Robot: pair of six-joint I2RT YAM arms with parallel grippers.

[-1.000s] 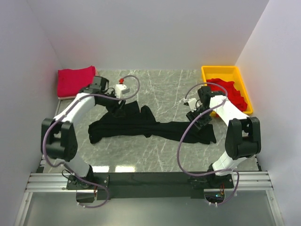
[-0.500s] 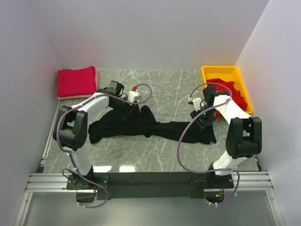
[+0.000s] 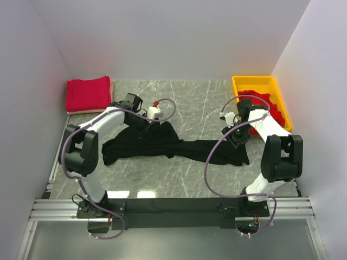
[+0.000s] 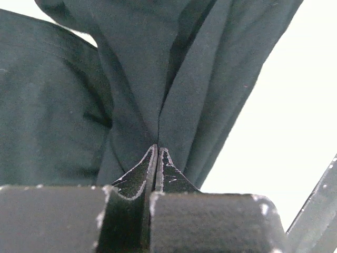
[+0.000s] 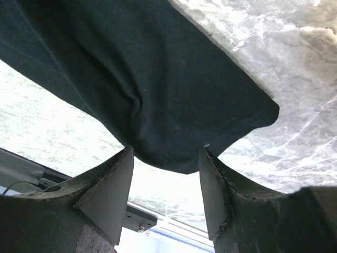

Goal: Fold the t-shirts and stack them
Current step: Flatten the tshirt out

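A black t-shirt (image 3: 162,143) lies crumpled and stretched out across the marble table. My left gripper (image 3: 147,125) is at its far left part; in the left wrist view the gripper (image 4: 158,149) is shut, pinching a fold of the black cloth (image 4: 131,79). My right gripper (image 3: 237,138) hovers over the shirt's right end. It (image 5: 166,153) stands open, with a rounded edge of the black t-shirt (image 5: 131,68) just at its fingertips (image 5: 118,174). A folded red t-shirt (image 3: 88,93) lies at the back left. Another red t-shirt (image 3: 267,106) is heaped in the tray.
A yellow plastic tray (image 3: 254,80) stands at the back right beside the right wall. White walls close in the table on three sides. Both arms' cables loop above the cloth. A metal rail (image 3: 173,208) runs along the near edge.
My left arm has moved slightly right and down over the black t-shirt, and its gripper has shut on the cloth. My right gripper has shifted slightly right and stays open.
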